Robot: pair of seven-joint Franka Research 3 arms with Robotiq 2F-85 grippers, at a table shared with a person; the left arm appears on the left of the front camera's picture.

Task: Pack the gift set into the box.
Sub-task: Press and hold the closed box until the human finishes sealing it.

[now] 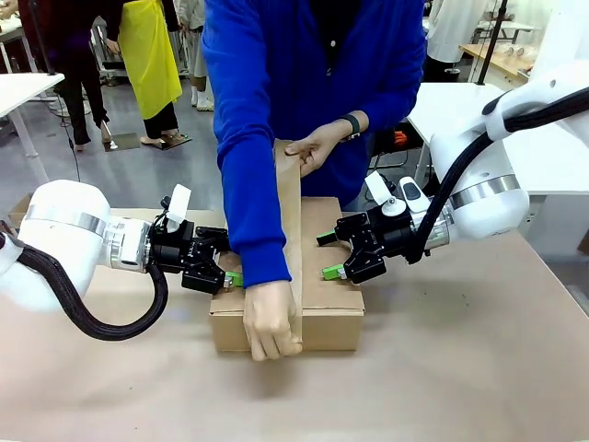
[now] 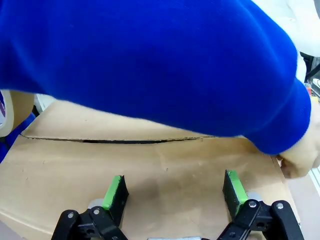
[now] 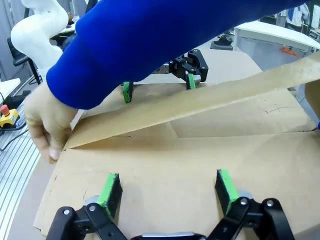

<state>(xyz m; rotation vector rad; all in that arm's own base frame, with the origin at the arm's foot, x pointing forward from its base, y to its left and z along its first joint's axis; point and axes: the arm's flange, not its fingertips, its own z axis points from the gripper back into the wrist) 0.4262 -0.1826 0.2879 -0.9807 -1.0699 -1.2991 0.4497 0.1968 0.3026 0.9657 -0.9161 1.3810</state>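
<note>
While the person's hands (image 1: 269, 333) stretch brown tape (image 1: 289, 230) along the box (image 1: 327, 313) seam | left gripper (image 1: 227, 273) spread wide on box's left flap | right gripper (image 1: 329, 256) spread wide on right flap.

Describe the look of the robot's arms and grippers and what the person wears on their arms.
Both arms are glossy white with silver rings and ribbed black cables. The left gripper and right gripper are black with green pads. The person wears bright blue sleeves and a dark wristband.
</note>
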